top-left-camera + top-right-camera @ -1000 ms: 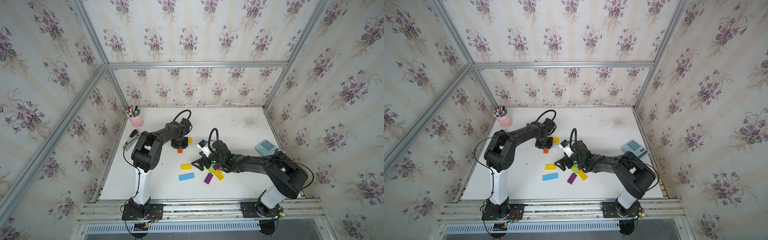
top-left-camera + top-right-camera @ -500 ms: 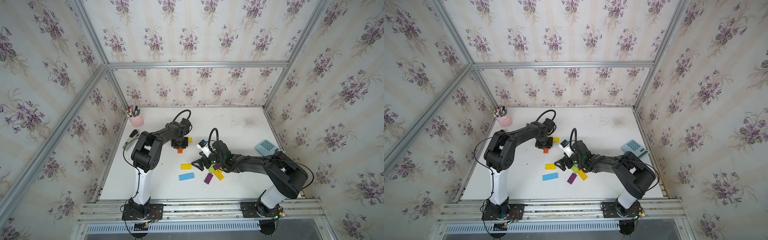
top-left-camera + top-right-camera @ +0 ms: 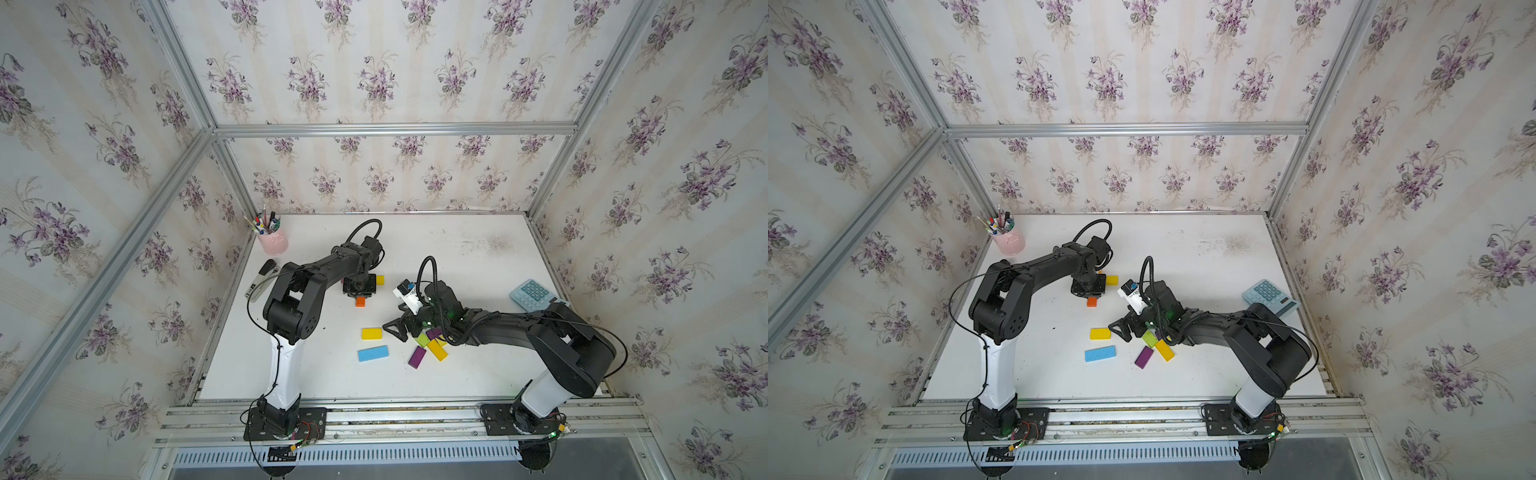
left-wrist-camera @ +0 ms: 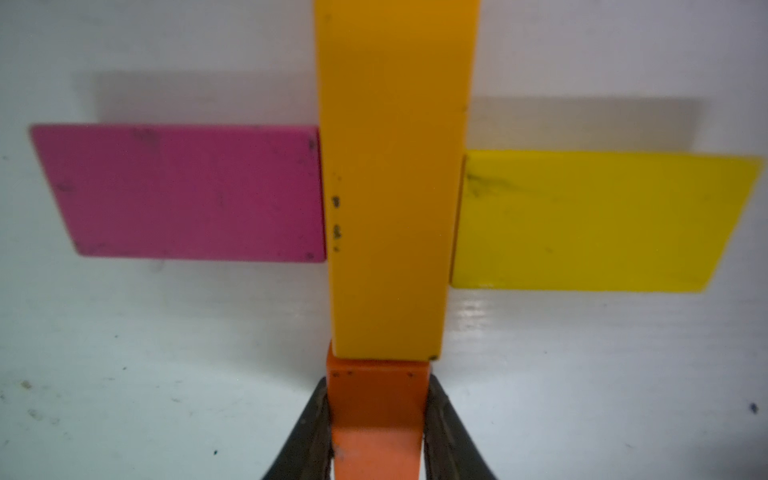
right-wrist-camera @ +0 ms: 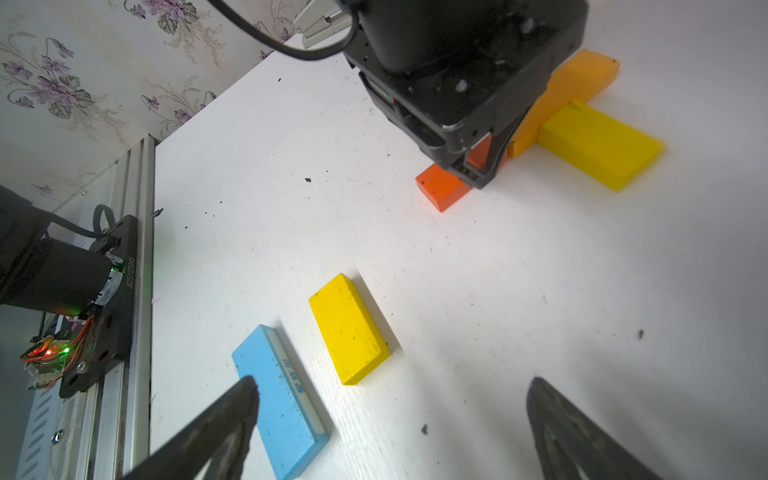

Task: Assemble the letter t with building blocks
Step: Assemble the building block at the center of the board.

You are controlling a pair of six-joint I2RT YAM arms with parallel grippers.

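Orange is the colour of the block the left gripper (image 4: 377,388) is clamped on: we see its fingers (image 4: 311,424) pressed against both long sides of the orange block (image 4: 376,419), which lies flat on the white table (image 3: 457,257). An amber block (image 4: 390,187) lies end to end with it, the two touching in one line. A magenta block (image 4: 183,193) butts against one side of the amber block and a yellow block (image 4: 602,220) against the opposite side, slightly out of line with each other.

In a top view the yellow block (image 3: 380,279) sits at 3 o'clock of the left gripper, and the orange block's free end pokes out at 6 o'clock. The right gripper (image 5: 392,386) hangs low over the table, jaws wide apart with nothing between them. We find a loose yellow block (image 3: 371,333) at 9 o'clock of it, and a blue block (image 3: 373,353) at 6 o'clock of that one. A purple block (image 3: 417,357) lies at 3 o'clock of the blue block, and a lime block (image 3: 423,340) at 2 o'clock.
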